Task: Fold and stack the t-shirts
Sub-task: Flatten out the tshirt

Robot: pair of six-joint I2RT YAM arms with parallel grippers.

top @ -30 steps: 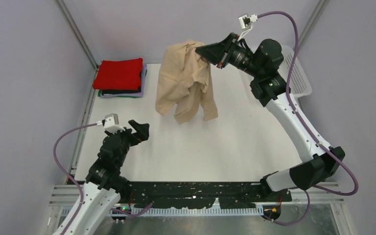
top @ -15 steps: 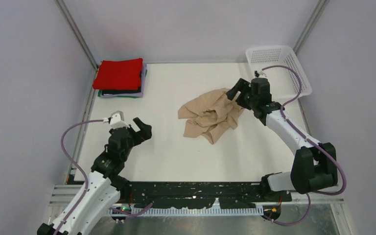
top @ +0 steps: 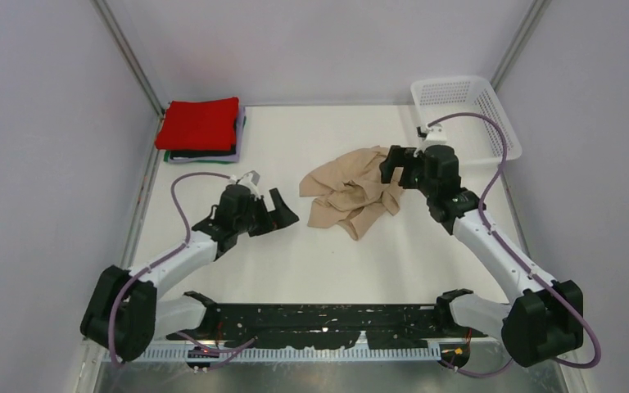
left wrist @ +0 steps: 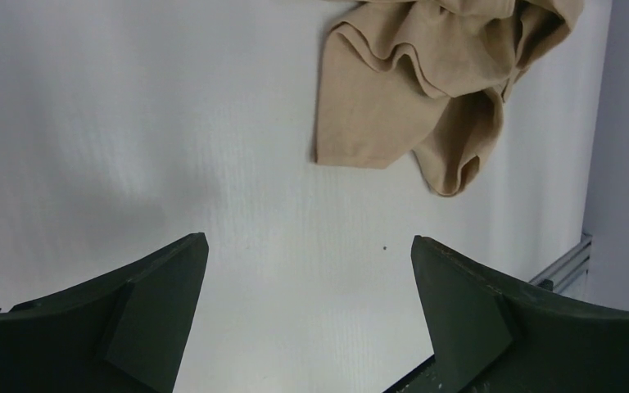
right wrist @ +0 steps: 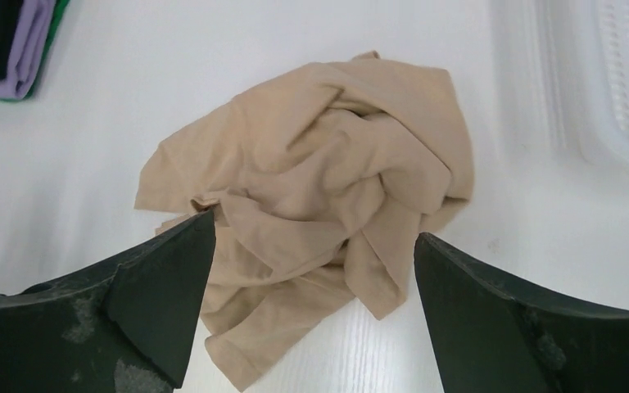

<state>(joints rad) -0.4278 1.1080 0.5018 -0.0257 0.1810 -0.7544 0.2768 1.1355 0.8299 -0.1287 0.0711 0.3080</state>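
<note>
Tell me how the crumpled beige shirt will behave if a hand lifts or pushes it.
The beige shirt lies in soft, deep folds, so it will probably go floppy and hang rather than hold shape. It looks thin, so likely light. Pushed across the white table, it would probably bunch up instead of sliding whole.

Bright, even, diffuse overhead light; focus good.
Faint soft shadows edge the beige t-shirt (top: 350,196); the white table (right wrist: 540,246) reads near washed out in the right wrist view.
</note>
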